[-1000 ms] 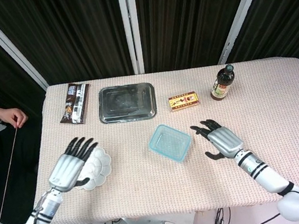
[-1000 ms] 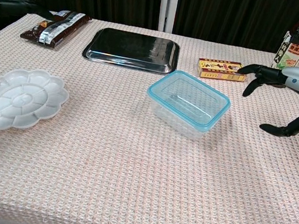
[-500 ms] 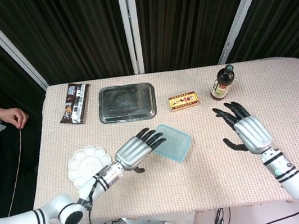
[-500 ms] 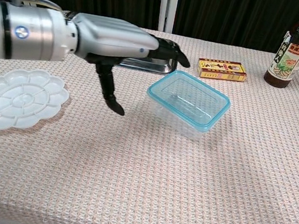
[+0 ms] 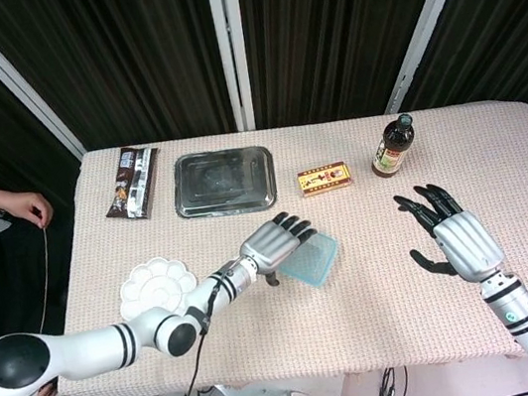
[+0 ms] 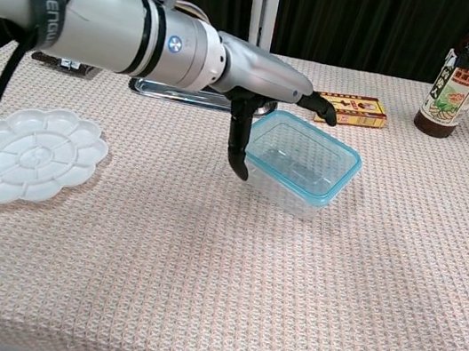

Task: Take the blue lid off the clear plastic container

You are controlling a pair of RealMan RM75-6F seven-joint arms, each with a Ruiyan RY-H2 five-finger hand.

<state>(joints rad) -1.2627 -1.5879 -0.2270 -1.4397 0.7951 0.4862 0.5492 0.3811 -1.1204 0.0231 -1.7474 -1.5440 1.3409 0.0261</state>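
The clear plastic container (image 5: 315, 256) (image 6: 304, 165) with its blue lid rim (image 6: 340, 177) stands mid-table, lid in place. My left hand (image 5: 273, 242) (image 6: 264, 77) hovers over the container's left end with its fingers stretched out above the rim. Its thumb (image 6: 239, 149) hangs down beside the left wall, and I cannot tell whether it touches. Nothing is held in it. My right hand (image 5: 460, 239) is spread in the air well to the right of the container, holding nothing; the chest view does not show it.
A steel tray (image 5: 224, 180) and a snack packet (image 5: 133, 182) lie at the back left. A yellow box (image 5: 324, 178) and a dark bottle (image 5: 393, 146) stand at the back right. A white palette dish (image 5: 154, 285) sits front left. A person's hand (image 5: 24, 208) is beyond the left edge.
My left hand has travelled right from over the palette to the container's left end, thumb now hanging beside its wall. My right hand has drawn back toward the front right.
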